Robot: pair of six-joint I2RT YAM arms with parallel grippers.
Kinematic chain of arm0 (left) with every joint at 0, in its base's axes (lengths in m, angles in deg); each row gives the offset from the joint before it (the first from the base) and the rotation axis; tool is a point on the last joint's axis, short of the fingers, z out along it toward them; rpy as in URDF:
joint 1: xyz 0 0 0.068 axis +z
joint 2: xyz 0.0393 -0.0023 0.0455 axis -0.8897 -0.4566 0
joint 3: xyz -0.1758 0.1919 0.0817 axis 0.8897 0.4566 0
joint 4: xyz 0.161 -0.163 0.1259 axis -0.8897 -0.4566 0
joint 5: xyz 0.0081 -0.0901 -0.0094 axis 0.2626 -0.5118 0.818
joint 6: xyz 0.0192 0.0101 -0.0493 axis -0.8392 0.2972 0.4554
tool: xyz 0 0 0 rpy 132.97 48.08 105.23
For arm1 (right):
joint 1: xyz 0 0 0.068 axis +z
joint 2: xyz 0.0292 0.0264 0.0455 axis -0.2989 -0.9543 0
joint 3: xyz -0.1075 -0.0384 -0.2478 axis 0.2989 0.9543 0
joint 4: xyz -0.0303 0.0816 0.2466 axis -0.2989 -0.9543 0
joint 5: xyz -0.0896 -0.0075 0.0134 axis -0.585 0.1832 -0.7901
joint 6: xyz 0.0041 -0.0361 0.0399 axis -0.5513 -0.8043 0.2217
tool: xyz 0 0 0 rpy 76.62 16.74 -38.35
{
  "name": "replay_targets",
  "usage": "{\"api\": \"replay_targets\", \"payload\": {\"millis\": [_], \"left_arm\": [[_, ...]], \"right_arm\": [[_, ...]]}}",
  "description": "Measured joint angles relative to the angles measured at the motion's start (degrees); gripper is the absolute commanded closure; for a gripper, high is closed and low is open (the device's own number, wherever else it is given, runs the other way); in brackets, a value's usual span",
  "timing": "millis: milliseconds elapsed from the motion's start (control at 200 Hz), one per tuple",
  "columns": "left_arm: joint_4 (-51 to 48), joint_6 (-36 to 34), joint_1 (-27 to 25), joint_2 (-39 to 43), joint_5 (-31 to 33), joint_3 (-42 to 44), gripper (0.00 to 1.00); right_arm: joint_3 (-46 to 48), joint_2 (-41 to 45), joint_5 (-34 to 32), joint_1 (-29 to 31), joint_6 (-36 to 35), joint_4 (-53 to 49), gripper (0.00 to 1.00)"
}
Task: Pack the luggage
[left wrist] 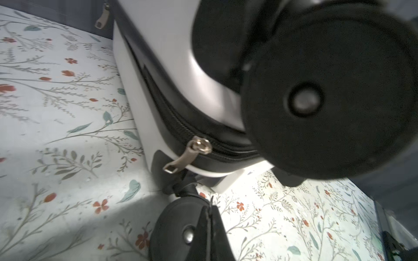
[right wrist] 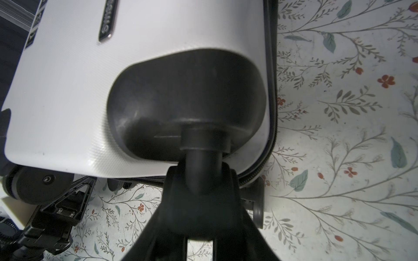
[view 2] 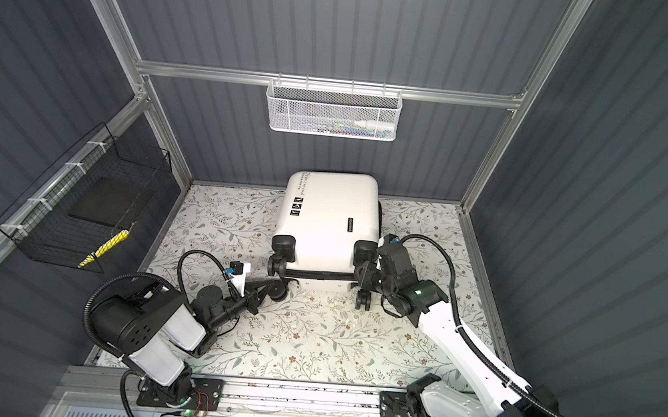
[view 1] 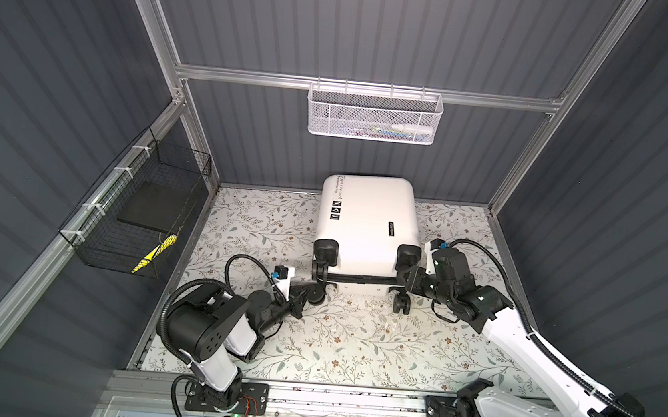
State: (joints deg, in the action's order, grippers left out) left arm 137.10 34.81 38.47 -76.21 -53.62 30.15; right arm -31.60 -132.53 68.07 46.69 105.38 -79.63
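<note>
white hard-shell suitcase (view 1: 366, 221) lay shut mid-frame on the floral table (view 1: 352, 345), left hand (left wrist: 209, 209) pressed together beside a black wheel (left wrist: 181, 228), right hand (right wrist: 199, 180) pinched another wheel's caster stem (right wrist: 203, 158)

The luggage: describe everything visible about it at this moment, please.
The luggage is a small white hard-shell suitcase lying flat on the floral table, printed shell up, far end at the back wall, black wheels toward the robot. Black script, three square icons and a small badge mark the shell. Its black zipper looks closed, with a metal pull at the near left corner. The right gripper clamps a caster stem; the left gripper, shut, sits by the pull, contact unclear.
</note>
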Motion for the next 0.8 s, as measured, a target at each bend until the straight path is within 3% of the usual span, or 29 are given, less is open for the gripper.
{"api": "replay_targets", "payload": {"millis": [45, 125, 520, 800], "left_arm": [[-0.1, 0.0, 0.0, -0.1, 1.3, 0.0, 0.79], [-1.0, 0.5, 0.0, -0.1, 3.0, -0.1, 0.76], [-17.2, 0.8, -1.1, 1.2, 6.4, -4.5, 0.74], [-18.8, 0.8, -4.5, 1.4, 5.3, -6.1, 0.73]], "right_arm": [[0.0, 0.1, 0.0, 0.0, 0.0, -0.2, 0.94], [0.0, 0.1, 0.1, 0.0, 0.0, -0.2, 0.94], [0.7, 1.2, 1.6, -2.4, -1.6, -0.7, 0.94], [0.7, 1.2, 2.8, -4.4, -2.9, -0.6, 0.94]]}}
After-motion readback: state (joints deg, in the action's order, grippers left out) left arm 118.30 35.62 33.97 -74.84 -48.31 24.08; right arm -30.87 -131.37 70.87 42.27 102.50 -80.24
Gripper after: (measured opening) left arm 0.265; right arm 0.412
